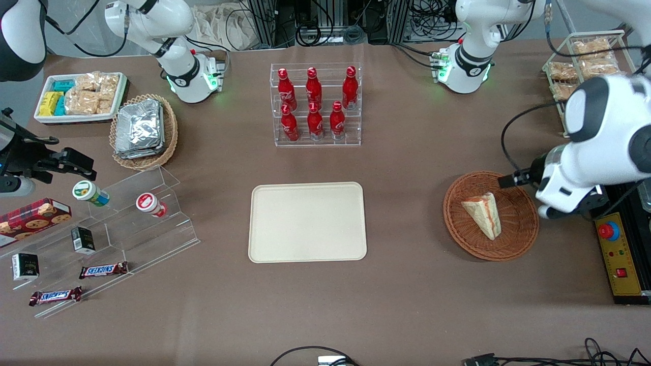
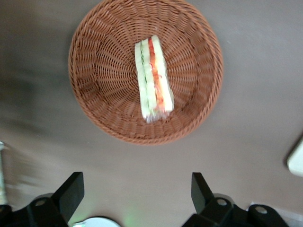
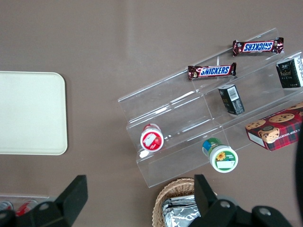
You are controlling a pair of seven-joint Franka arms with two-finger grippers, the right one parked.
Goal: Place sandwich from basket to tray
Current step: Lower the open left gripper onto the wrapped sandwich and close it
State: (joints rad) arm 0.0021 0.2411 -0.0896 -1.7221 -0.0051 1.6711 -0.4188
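The sandwich (image 1: pixel 483 214) lies in the basket (image 1: pixel 524 238), well apart from the bare tray (image 1: pixel 307 222). The working arm leans over the basket's edge, its gripper (image 2: pixel 137 196) hovering above, jaws spread wide and holding nothing. Red bottles (image 1: pixel 315 103) stand farther back.

We see the gripper (image 2: pixel 133 198) spread wide above the basket's edge, nothing over the sandwich (image 1: pixel 483 214). Between basket and tray (image 1: pixel 307 221) the table lies bare; 6 bottles (image 1: pixel 314 103) stand farther off.
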